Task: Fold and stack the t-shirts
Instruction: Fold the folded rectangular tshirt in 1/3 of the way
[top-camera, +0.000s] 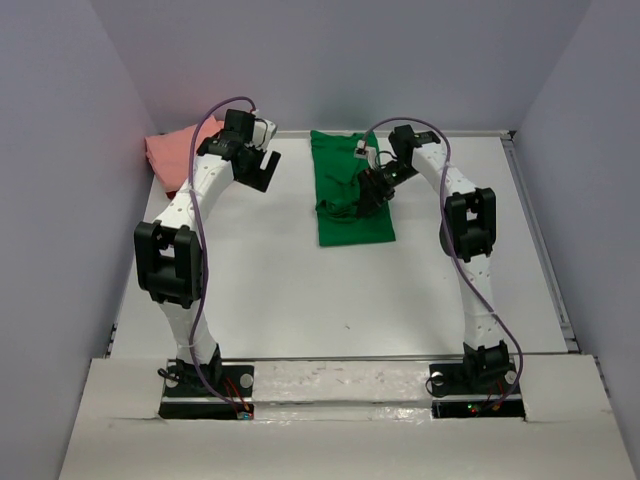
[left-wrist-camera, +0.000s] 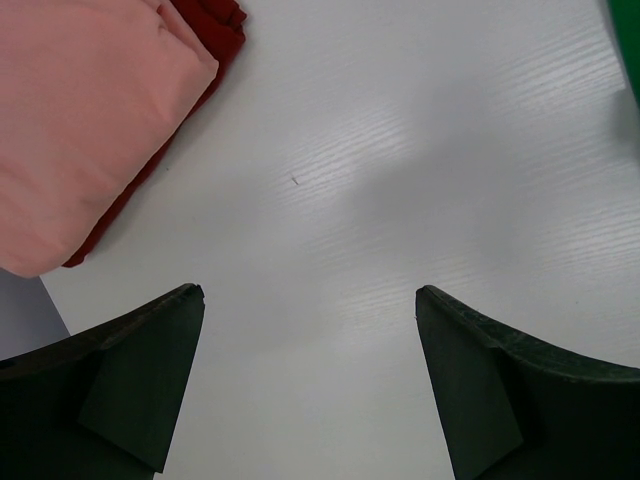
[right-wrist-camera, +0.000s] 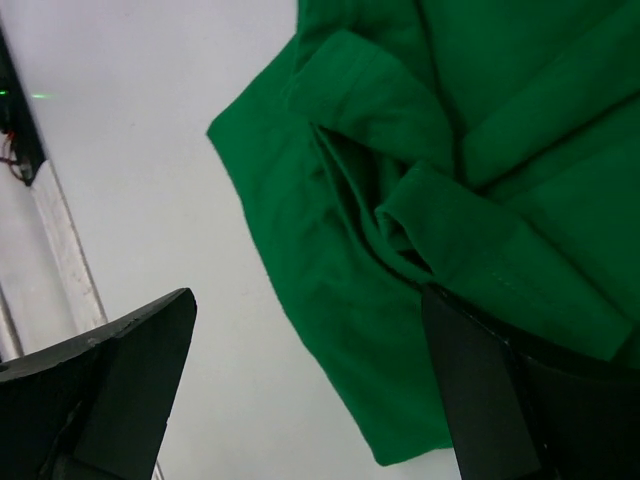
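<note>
Two of three look done: the salmon pink tee (top-camera: 180, 150) sits folded on the dark red tee (left-wrist-camera: 222, 22) in the upper left corner of the bench (top-camera: 300, 300). Your green tee (top-camera: 352, 205) lies upper centre, a long strip, rumpled mid-way, not yet stacked. Your right claw (right-wrist-camera: 310, 300) hangs over it, spread wide and gripping nothing. Your left claw (left-wrist-camera: 310, 295) is also wide and empty, over bare bench beside the pink stack. Left to do: finish the green fold, then stack it.
</note>
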